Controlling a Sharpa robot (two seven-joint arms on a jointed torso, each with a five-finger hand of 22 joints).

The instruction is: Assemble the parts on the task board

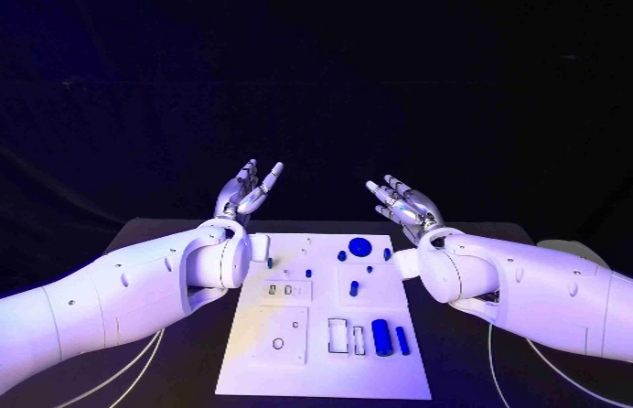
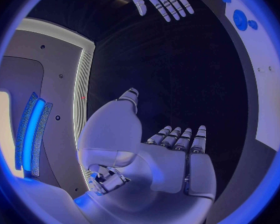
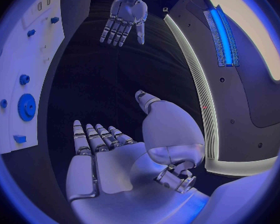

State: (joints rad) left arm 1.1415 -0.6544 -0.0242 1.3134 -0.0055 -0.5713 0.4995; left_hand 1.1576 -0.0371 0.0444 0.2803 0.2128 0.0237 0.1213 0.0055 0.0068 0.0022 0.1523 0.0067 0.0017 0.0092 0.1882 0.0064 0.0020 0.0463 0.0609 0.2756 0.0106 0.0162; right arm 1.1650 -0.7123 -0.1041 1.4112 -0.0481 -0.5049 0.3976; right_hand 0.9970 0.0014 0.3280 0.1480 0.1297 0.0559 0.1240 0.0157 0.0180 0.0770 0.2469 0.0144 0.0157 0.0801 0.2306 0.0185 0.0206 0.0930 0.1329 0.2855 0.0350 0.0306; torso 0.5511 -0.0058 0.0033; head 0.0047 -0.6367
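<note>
We are holding both silver many-fingered hands raised above the far edge of the black surface [image 1: 158, 371], palms facing each other; the left hand [image 1: 247, 188] is hanging with its fingers spread and nothing in it, and the right hand [image 1: 403, 203] is mirroring it, fingers apart and equally empty; between them, lower down, the white rectangular task board [image 1: 264, 371] is lying flat in the middle of the surface, well apart from either hand. The small blue plastic parts are sitting on it: a round blue gear-like disc [image 1: 359, 242] near the far edge with a few tiny blue pieces beside it, and a blue cylinder [image 1: 381, 337] next to a slim blue bar [image 1: 402, 338] towards the near right. We are judging that no part is yet being grasped, so the step in hand is the first reach; to do it well we are thinking of bringing one hand down over a single part rather than both at once, keeping the fingers open until they are straddling it, and approaching from above so the neighbouring pieces are not being nudged; the cylinder is looking liable to roll, so a gentle, centred pinch is seeming wise, with the other hand staying clear of the board.
</note>
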